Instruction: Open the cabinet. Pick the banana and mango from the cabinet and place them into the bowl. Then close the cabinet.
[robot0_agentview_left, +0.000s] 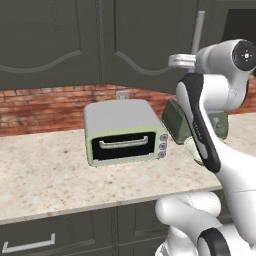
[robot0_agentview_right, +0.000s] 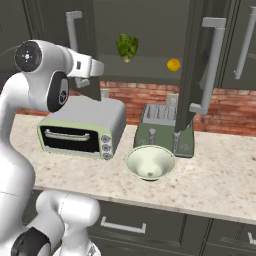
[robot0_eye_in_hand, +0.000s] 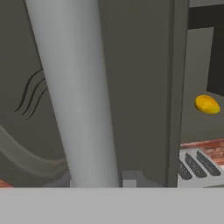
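1. Speckled beige counter (robot0_agentview_right: 210, 185) runs under a red brick backsplash (robot0_agentview_right: 145, 92), with dark grey-green low cabinets (robot0_agentview_right: 150, 225) below it.
2. On the counter: pale green toaster oven (robot0_agentview_right: 82, 131) at left, dark green toaster (robot0_agentview_right: 165, 129) to its right, both back toward the wall.
3. Bowl (robot0_agentview_right: 150, 162), pale cream-green and shallow, sits on the counter just in front of the toaster, between it and the counter edge. Nothing visible inside it.
4. Cabinet (robot0_agentview_right: 150, 35) above the counter has both doors swung out; right door (robot0_agentview_right: 192, 65) stands edge-on toward the right base camera, its long light-grey bar handle (robot0_agentview_right: 210, 65) facing right.
5. Inside the cabinet, on the shelf: mango (robot0_agentview_right: 173, 65), yellow-orange, toward the right; green lettuce head (robot0_agentview_right: 127, 47) to its left, well apart from it. In the hand view the mango (robot0_eye_in_hand: 207, 105) shows past the edge of the left door.
6. Banana: cannot locate it on the shelf from these views.
7. Gripper (robot0_agentview_right: 89, 70) is up at the left door's handle (robot0_agentview_right: 73, 30). In the hand view that grey bar (robot0_eye_in_hand: 76, 92) runs straight up between the fingers, very close to the camera; jaws are clamped together on it.
8. Left base view: arm crosses in front of the toaster and bowl, hiding most of both.
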